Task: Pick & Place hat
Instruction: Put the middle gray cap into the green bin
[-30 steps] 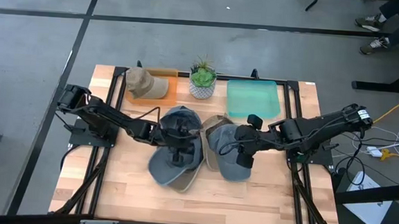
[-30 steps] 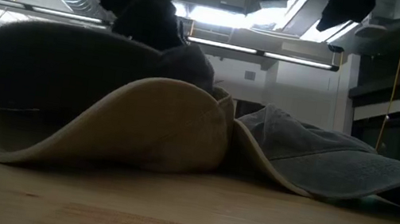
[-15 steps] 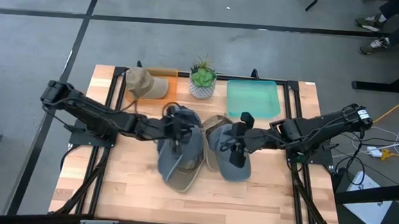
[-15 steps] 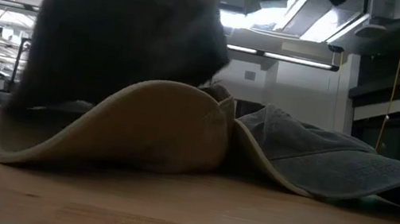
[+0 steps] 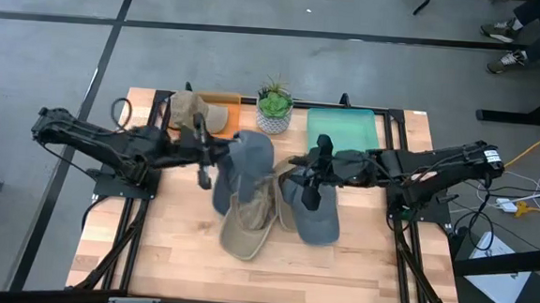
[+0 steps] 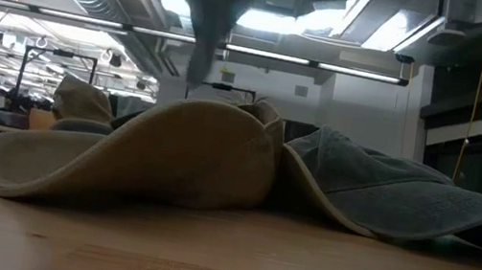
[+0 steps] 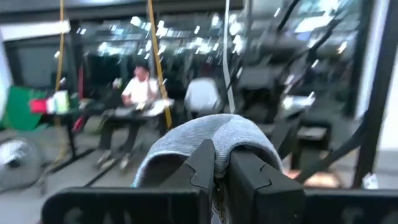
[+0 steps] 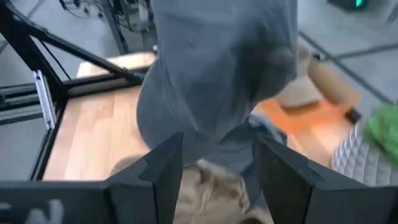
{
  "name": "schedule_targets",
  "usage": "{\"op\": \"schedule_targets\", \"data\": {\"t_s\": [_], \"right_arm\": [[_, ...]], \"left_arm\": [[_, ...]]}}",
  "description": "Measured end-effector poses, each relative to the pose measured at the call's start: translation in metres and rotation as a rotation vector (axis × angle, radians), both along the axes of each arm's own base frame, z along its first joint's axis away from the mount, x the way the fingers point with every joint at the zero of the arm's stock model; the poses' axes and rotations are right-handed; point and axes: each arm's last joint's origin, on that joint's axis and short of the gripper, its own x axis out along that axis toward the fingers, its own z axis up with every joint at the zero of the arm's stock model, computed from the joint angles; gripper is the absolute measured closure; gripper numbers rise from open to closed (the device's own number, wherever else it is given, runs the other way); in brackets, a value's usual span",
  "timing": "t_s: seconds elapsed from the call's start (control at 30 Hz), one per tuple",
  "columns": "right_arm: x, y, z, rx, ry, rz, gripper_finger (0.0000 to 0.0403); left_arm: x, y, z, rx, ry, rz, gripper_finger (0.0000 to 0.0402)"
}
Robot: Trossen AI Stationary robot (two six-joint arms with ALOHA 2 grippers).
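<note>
One hat already sits on the orange tray; my left gripper is clamped on a grey hat, lifted; three remain, and the right gripper gapes empty over them.

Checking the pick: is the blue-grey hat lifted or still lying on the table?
Lifted: the left pincer is shut on the blue-grey hat, which hangs above the tan hat.

hat hanging above table (left of centre), three caps below, plant behind
</note>
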Motion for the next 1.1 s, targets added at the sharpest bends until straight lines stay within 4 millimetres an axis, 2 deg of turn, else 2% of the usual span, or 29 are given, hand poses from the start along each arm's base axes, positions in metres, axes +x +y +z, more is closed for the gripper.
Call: {"op": "schedule_targets", "data": {"t_s": [0.2,0.43,0.77,1.1], "right_arm": [[0.008,-0.011,0.008,-0.021,-0.087,0.056,0.0214],[0.031,-0.016,0.006,-0.083,-0.189,0.221,0.0214],[0.038,-0.019,0.011,-0.166,-0.274,0.236,0.0213],[0.041,-0.019,0.014,-0.271,-0.316,0.217,0.0213]], "left_arm": [[-0.015,0.000,0.014,-0.005,-0.109,-0.121,0.0383],[-0.018,-0.004,0.026,0.015,-0.249,-0.270,0.0383],[-0.017,-0.002,0.027,-0.011,-0.256,-0.192,0.0382],[-0.006,-0.004,0.020,-0.017,-0.222,-0.181,0.0382]]}}
